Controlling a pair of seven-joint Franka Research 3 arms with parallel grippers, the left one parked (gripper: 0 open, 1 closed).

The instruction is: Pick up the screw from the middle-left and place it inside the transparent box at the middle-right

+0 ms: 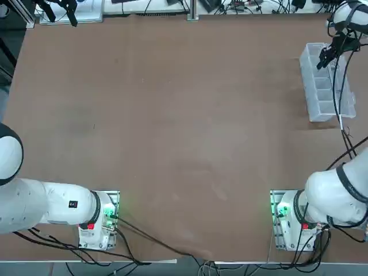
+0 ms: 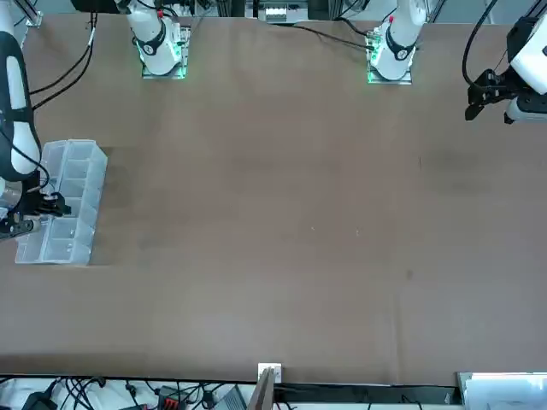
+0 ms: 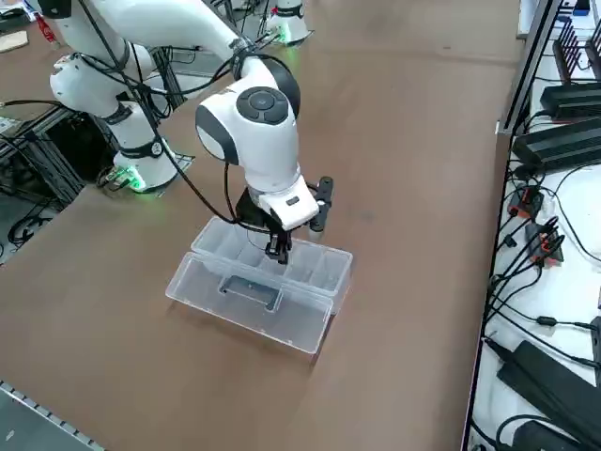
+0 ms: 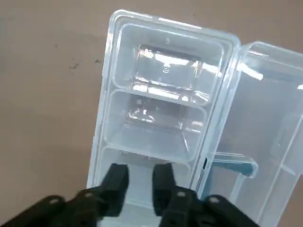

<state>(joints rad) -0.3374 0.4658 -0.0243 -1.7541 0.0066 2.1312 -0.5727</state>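
Observation:
The transparent box (image 1: pixel 315 112) lies at the table's right edge with its lid (image 3: pixel 246 306) folded open beside it. Its compartments (image 4: pixel 156 127) look bare in the right wrist view. My right gripper (image 4: pixel 140 182) hangs just above a compartment of the box (image 3: pixel 324 266), near its middle. The two black fingers (image 4: pixel 116 182) stand a little apart and nothing shows between them. From overhead the gripper (image 1: pixel 325 61) is over the far half of the box, and the front view has the gripper (image 2: pixel 54 205) above the box (image 2: pixel 64 249). The screw is not visible in any view.
The parked left arm (image 1: pixel 34 201) rests at the near left. Cables (image 1: pixel 344 109) from my right arm trail over the box's near end. Cables and equipment (image 3: pixel 554 122) line the table's far edge.

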